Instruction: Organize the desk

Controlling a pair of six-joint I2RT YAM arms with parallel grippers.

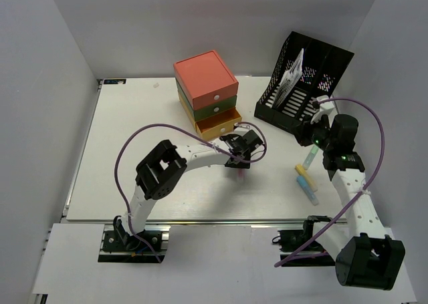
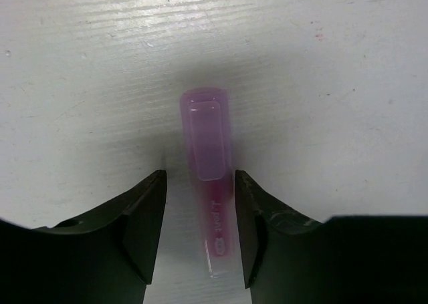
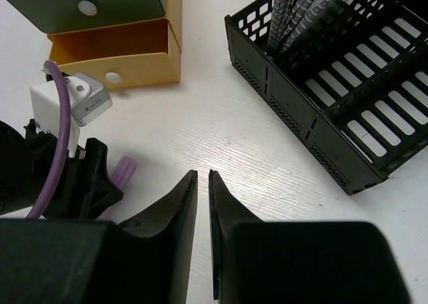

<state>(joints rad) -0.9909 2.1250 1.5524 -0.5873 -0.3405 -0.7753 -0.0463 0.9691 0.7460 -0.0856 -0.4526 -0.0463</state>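
Pen (image 2: 207,177): pink, flat on the desk (image 1: 134,130) at centre, just near of the yellow drawer (image 1: 217,125).
Left gripper (image 2: 200,177): apart, straddling the pen, whose long axis runs crosswise to the closing line; nearer arm.
Right gripper (image 3: 202,177): almost together, empty, by the rack (image 1: 304,83).

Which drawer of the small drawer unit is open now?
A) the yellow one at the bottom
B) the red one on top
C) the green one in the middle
A: the yellow bottom drawer is pulled out so that its inside shows, while the green drawer above it is shut.
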